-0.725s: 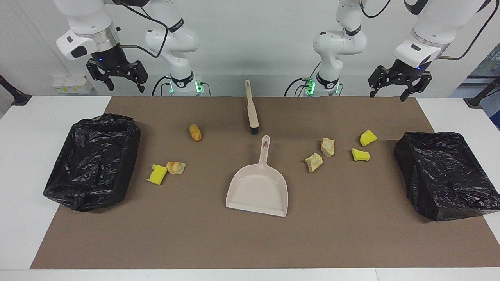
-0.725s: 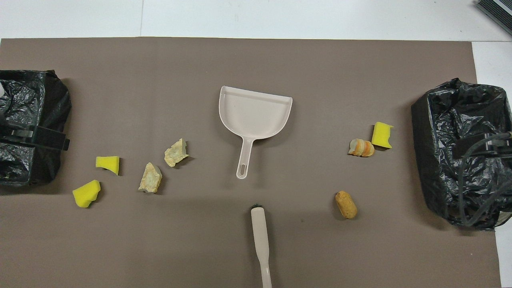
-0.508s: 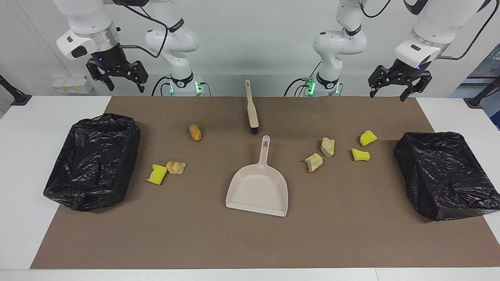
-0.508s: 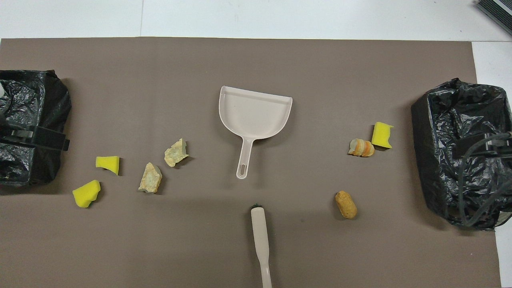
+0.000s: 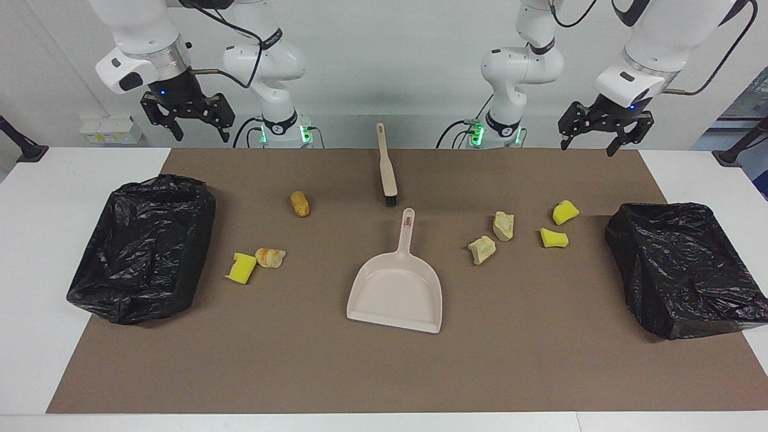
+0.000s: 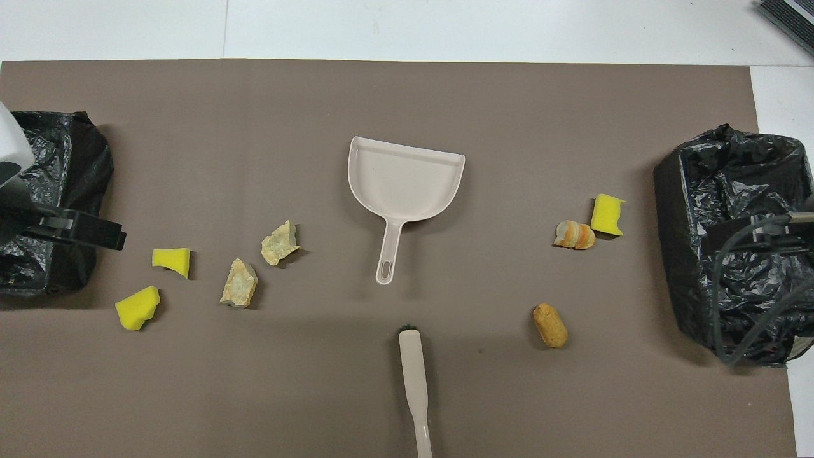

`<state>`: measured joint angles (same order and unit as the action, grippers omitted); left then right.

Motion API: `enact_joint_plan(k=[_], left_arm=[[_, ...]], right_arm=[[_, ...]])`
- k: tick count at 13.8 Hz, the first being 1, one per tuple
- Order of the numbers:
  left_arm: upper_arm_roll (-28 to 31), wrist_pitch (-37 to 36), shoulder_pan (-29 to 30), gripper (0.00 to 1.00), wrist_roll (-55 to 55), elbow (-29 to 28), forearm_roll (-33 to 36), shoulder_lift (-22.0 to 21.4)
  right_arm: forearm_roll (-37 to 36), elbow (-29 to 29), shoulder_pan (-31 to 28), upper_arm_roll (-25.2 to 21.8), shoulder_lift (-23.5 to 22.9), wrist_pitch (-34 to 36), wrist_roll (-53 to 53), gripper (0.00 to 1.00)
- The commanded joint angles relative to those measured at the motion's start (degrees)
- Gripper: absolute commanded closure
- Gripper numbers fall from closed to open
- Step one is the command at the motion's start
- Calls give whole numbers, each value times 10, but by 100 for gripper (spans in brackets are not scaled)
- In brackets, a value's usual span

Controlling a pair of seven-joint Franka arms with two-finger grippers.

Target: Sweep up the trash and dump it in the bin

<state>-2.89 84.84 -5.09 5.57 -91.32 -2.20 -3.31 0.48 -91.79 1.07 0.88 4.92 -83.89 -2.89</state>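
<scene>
i see both claws, left (image 5: pixel 594 139) and right (image 5: pixel 195 126), open and raised over the table's robot edge, trash (image 5: pixel 299 204) scattered well below; the orange nugget's long axis points toward the robots.

Brown mat (image 5: pixel 384 372): lies flat, covering most of the white table (image 5: pixel 36 252). White boxes (image 5: pixel 111 130): by the wall, toward the right arm's end. Dark ridged item (image 6: pixel 788 19): farthest table corner, cut off.

A white table (image 5: pixel 36 252) with a brown mat (image 5: pixel 540 360) stands before a pale wall (image 5: pixel 390 54).
</scene>
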Motion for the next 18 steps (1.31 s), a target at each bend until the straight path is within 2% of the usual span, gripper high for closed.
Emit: enact_joint_plan(k=[1,4,7,10,13,15,18], left_arm=[[-4,40,-34,0,-8,-86,-4,-49],[-5,137,-87,0,-47,-209,-6,-108],[-5,182,-149,0,-61,-275,-9,-129],[-5,253,-226,0,-143,-356,-12,-156],[-5,318,-305,0,-222,-412,-12,-158],[-5,358,-360,0,-281,-443,-12,-157],[-26,450,-438,0,-391,-498,-11,-148]], right_arm=[[29,-34,32,3,8,-49,-43,0],[36,-73,80,3,2,-113,-141,0],[37,-94,120,3,-35,-161,-206,0],[58,-93,182,3,-69,-214,-343,0],[58,-93,226,3,-113,-265,-442,0],[72,-89,228,4,-141,-291,-449,0],[79,-83,263,3,-189,-344,-485,0]])
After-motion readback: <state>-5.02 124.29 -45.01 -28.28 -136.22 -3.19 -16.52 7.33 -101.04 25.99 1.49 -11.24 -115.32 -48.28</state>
